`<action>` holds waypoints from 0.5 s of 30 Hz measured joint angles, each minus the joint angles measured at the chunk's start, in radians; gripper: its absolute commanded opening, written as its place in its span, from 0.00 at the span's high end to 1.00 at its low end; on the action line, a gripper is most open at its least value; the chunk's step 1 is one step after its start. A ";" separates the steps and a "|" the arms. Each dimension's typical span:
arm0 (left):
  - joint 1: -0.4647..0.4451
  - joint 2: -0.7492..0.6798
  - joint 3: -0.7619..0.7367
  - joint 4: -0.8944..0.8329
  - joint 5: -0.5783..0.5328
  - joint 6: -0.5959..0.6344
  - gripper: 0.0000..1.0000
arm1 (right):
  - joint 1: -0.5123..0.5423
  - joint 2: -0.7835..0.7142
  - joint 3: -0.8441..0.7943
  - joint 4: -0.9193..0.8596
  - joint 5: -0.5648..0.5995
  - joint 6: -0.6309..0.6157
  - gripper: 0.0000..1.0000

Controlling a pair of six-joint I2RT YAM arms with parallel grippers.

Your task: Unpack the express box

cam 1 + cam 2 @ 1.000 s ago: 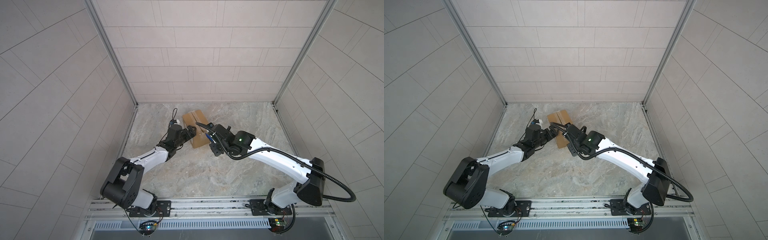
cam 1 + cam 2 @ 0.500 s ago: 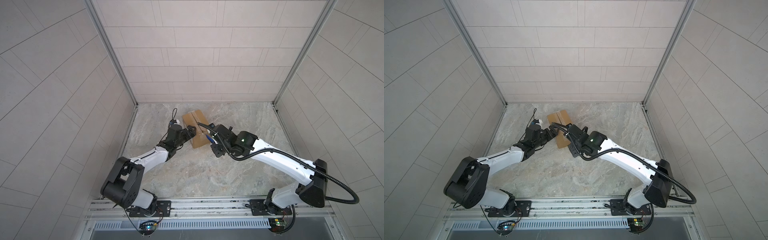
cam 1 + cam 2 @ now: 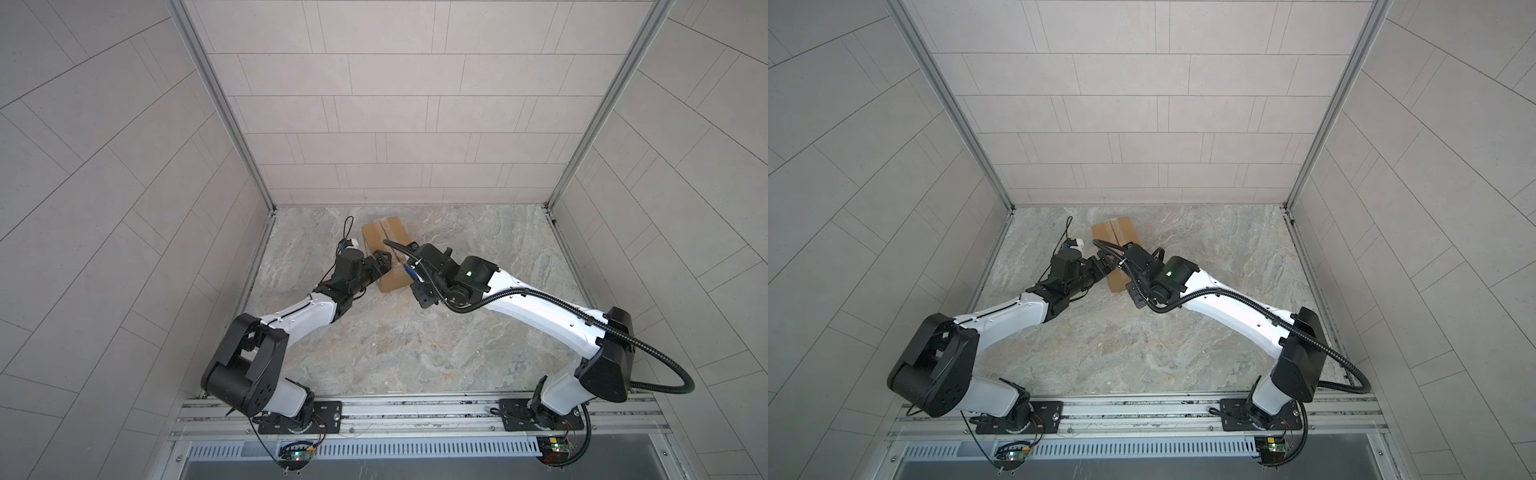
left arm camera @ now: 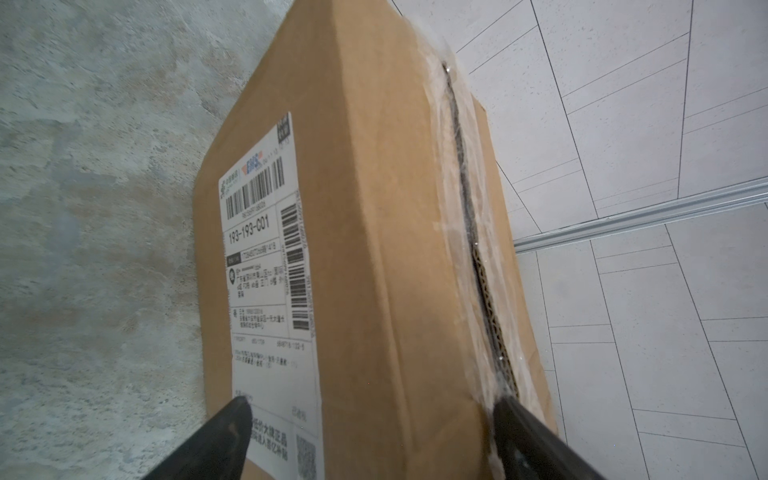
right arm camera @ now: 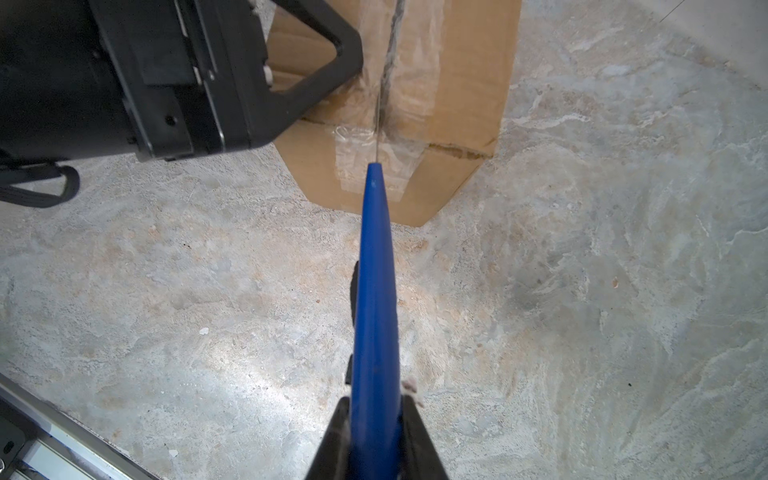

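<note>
Two robot pincers work on a taped cardboard carton, one steadying it and the other holding a knife to its seam.

The right pincer point(image 5: 375, 401) is clamped on the handle of a blue utility knife point(image 5: 374, 270). The knife's thin blade reaches forward to the clear tape point(image 5: 415, 87) at the nearest end of the express box point(image 5: 469, 75). The left pincer point(image 4: 372, 409) stands wide apart, astride the box's long top edge. One tip is on the side with the white label point(image 4: 266, 257) and the other is at the taped seam, so it seems to steady the box rather than clamp it. The box lies on the marble-patterned counter point(image 5: 582, 291), directly ahead of both pincers and between them. It looks like light, stiff corrugated card that could slide under the blade's push. The plain side walls, away from the slick tape, seem the best place to hold it.
</note>
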State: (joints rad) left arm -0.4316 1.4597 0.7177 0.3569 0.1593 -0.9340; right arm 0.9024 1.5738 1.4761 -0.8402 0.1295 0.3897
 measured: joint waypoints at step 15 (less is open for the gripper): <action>-0.002 0.009 0.002 -0.003 -0.011 -0.011 0.07 | 0.001 -0.127 -0.085 -0.041 -0.050 0.034 1.00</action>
State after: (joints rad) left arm -0.4332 1.4685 0.7200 0.3542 0.1478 -0.9455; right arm 0.9031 1.4464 1.3914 -0.8814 0.0795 0.4236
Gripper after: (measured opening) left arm 0.926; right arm 0.190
